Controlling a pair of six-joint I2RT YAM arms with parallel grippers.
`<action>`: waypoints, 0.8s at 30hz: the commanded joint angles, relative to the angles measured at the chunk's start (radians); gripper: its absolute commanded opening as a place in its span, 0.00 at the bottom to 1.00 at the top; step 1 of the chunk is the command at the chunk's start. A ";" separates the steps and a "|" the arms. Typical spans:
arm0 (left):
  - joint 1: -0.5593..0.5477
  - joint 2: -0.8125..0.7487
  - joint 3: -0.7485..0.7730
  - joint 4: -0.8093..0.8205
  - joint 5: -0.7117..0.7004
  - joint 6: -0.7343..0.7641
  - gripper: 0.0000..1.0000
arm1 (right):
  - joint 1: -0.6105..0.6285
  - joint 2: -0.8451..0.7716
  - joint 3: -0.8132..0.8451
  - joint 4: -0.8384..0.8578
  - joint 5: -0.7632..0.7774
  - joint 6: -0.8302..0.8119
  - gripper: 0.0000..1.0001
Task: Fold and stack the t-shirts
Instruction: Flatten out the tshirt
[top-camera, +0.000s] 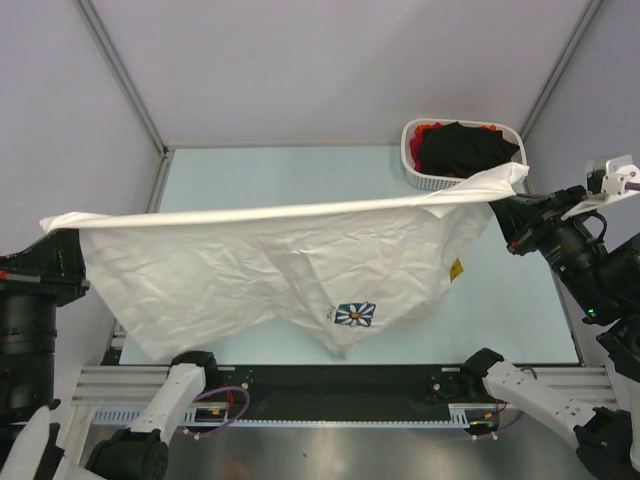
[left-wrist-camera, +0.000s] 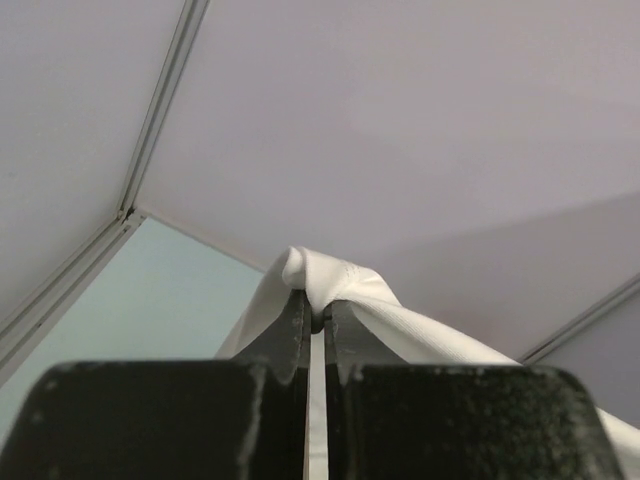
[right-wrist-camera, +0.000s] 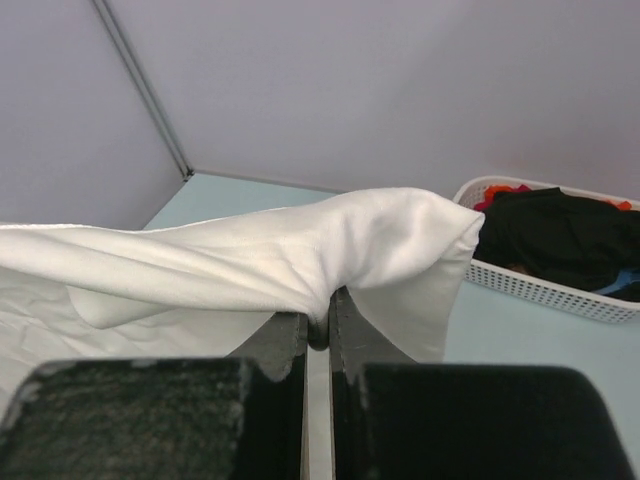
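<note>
The white t-shirt hangs stretched in the air between both grippers, its lower edge drooping toward the table with a small blue-square daisy print near the bottom. My left gripper is shut on the shirt's left corner, bunched at the fingertips in the left wrist view. My right gripper is shut on the right corner, which folds over its tips in the right wrist view. Black and red t-shirts lie in the basket.
A white perforated basket stands at the table's back right, close behind my right gripper; it also shows in the right wrist view. The pale green table is walled on three sides by grey panels.
</note>
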 joint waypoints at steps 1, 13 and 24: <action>0.009 0.065 0.108 0.051 -0.189 0.042 0.00 | -0.222 -0.046 0.014 0.008 -0.024 -0.036 0.00; 0.009 0.443 -0.388 0.323 0.040 0.048 0.00 | -0.318 0.219 -0.408 0.411 -0.107 -0.054 0.00; 0.112 1.124 -0.182 0.419 0.072 0.054 0.00 | -0.231 1.156 0.057 0.671 -0.055 -0.143 0.00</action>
